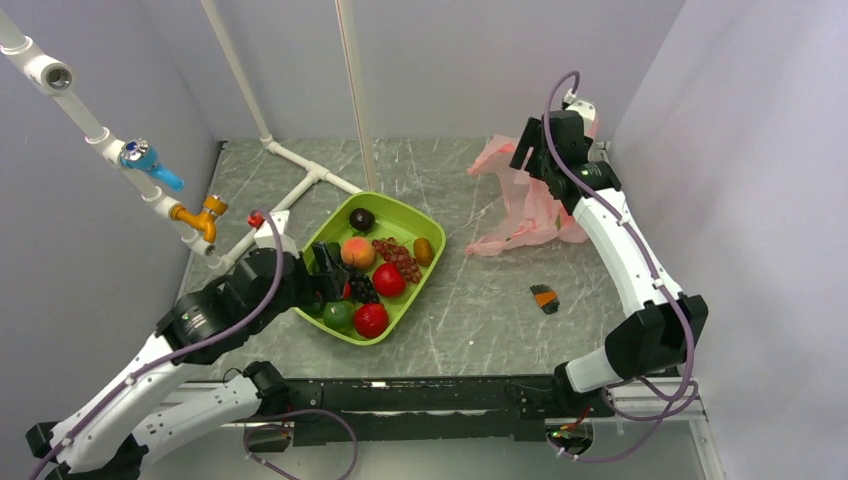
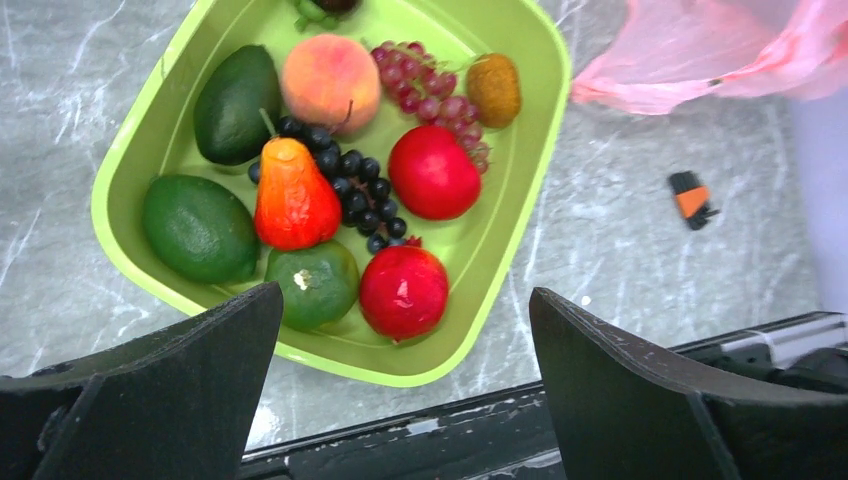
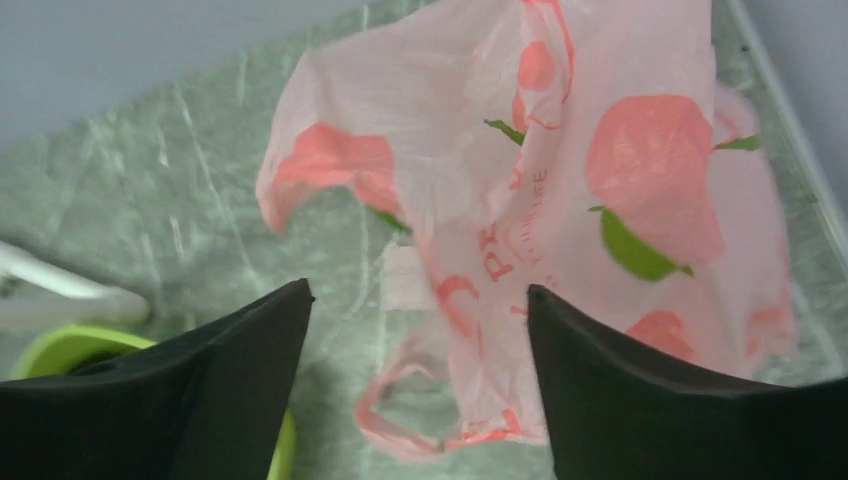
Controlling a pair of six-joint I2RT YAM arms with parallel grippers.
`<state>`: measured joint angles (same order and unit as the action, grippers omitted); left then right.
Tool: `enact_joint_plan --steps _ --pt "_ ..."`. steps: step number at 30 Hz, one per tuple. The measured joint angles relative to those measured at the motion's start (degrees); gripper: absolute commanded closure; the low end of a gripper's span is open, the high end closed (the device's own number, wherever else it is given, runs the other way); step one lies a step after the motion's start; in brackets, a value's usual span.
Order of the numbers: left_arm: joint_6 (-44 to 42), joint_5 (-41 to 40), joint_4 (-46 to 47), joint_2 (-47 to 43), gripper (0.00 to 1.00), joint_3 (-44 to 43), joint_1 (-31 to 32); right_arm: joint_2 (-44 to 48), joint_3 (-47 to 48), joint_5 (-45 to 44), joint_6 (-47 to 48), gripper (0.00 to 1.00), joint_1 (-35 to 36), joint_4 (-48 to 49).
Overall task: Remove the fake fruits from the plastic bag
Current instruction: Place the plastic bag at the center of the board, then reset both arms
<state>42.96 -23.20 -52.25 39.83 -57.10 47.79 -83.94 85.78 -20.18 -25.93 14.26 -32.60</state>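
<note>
Now our left pincer hangs wide and empty over the near edge of the tray, where the fruits lie. Our right pincer is wide and empty too, just above the crumpled pink bag on the table, well apart from the tray.

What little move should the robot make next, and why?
Probably lower the open right gripper to pinch and lift the plastic bag, checking for leftovers: it lies limp, no bulge showing, while the fake fruits sit in the green tray under the open, empty left gripper.
</note>
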Motion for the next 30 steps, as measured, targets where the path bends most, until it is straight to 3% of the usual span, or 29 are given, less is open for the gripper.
enact_joint_plan --steps 8,19,30 --pt "-0.28 2.01 -0.07 -5.25 0.01 -5.95 0.0 7.28 -2.12 3.52 1.53 0.03 0.61 -6.54" --pt "-3.52 2.51 2.1 -16.79 0.01 -8.24 -0.02 36.76 -7.15 15.41 3.85 0.0 1.27 -10.4" --pt "-8.55 0.92 5.81 -24.68 0.01 -12.11 -0.04 54.07 -7.23 11.5 4.37 0.0 1.25 -15.41"
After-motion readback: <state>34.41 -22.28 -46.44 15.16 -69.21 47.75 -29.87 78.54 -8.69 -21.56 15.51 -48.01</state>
